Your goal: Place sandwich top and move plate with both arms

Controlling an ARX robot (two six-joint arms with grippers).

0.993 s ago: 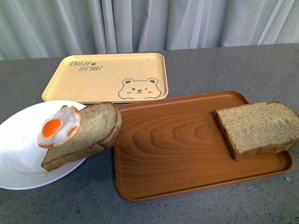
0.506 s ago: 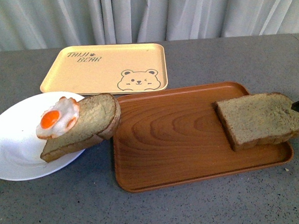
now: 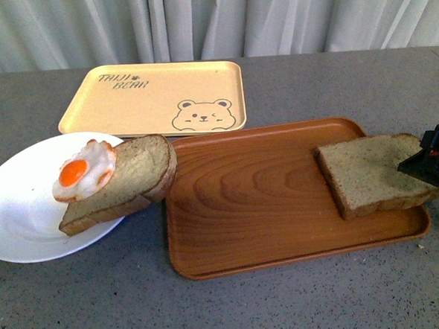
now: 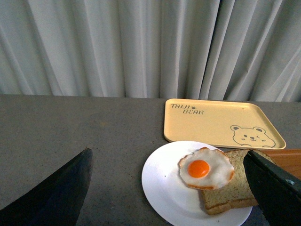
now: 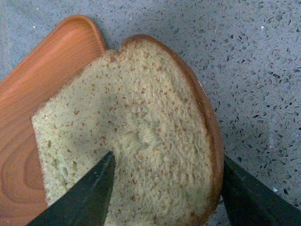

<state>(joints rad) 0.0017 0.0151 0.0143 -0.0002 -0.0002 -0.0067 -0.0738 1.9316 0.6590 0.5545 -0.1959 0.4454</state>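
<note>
**Spotter:** One change to log. The right gripper has come in from the right edge of the front view. A second ago only its tip was in view. It now sits over the right end of the sandwich top.

**Recorder:** Is it closed on the bread yet?

**Spotter:** No. The right wrist view shows the jaws apart, one finger over the bread's face and the other outside the crust. I can't tell whether they touch it. The sandwich top hasn't moved. It lies flat on the right part of the wooden tray, with its right crust overhanging the rim.

**Recorder:** And the left side?

**Spotter:** The left gripper is wide open, holding nothing, and hangs back from the plate. The plate is on the counter at the left, just short of the wooden tray's left edge. The egg slice rests half on the plate, and its right end pokes over toward the tray.

**Recorder:** What does that mean for you?

**Spotter:** You're at the start of the pick and nothing has been placed yet. I'd close across the crust before you lift. The egg slice is tilted, so the top may not sit level when you set it down.
</note>
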